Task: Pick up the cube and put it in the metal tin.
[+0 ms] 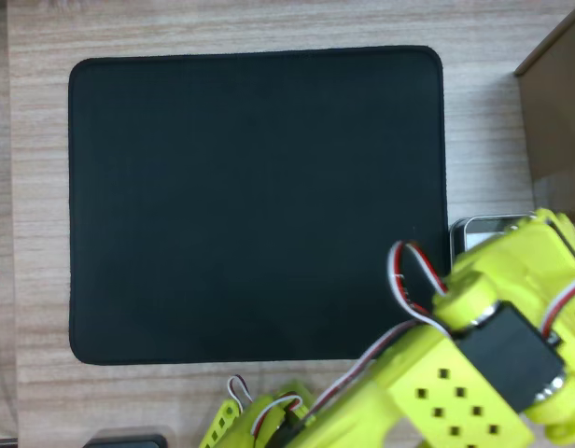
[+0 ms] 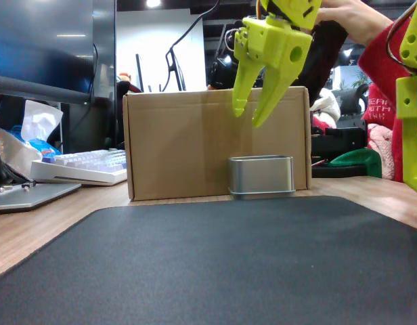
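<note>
The metal tin (image 2: pixel 261 176) stands on the wooden table just past the black mat's far edge, in front of the cardboard box. In the overhead view only a corner of the tin (image 1: pixel 483 227) shows at the mat's right side, the rest lying under my yellow-green arm (image 1: pixel 493 327). My gripper (image 2: pixel 247 119) hangs a little above the tin, fingers pointing down and open, with nothing between them. The orange cube is hidden or out of view.
A black mat (image 1: pixel 250 205) covers most of the table. The brown cardboard box (image 2: pixel 215 142) stands right behind the tin. A keyboard (image 2: pixel 80 166) and a monitor are at the left. A person's hand (image 2: pixel 350 13) shows at the top right.
</note>
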`<state>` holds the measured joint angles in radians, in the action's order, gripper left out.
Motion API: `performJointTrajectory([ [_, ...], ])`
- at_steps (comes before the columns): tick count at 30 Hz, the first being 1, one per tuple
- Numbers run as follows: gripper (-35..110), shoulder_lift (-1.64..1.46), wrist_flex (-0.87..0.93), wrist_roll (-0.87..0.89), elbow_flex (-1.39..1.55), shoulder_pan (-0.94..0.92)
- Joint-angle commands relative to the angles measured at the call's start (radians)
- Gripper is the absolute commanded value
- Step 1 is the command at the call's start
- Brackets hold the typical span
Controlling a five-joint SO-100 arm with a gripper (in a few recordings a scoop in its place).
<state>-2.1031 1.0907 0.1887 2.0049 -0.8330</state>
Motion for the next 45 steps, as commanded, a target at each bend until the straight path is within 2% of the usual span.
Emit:
performJointTrajectory([
  [1, 18, -0.074, 0.017, 0.026, -0.021, 0.017],
  [5, 18, -0.202, 0.009, 0.064, -0.044, 0.109],
  [6, 14, -0.242, -0.003, 0.075, -0.043, 0.147],
  [14, 12, -0.508, -0.103, 0.146, 0.058, 0.44],
  [19, 5, -0.657, -0.244, 0.143, 0.256, 0.531],
  [26, 0, -0.914, -0.247, 0.084, 0.471, 0.698],
  [38, 0, -1.258, -0.164, 0.067, 0.64, 0.844],
  [45, 0, -1.259, -0.301, -0.054, 0.819, 0.815],
])
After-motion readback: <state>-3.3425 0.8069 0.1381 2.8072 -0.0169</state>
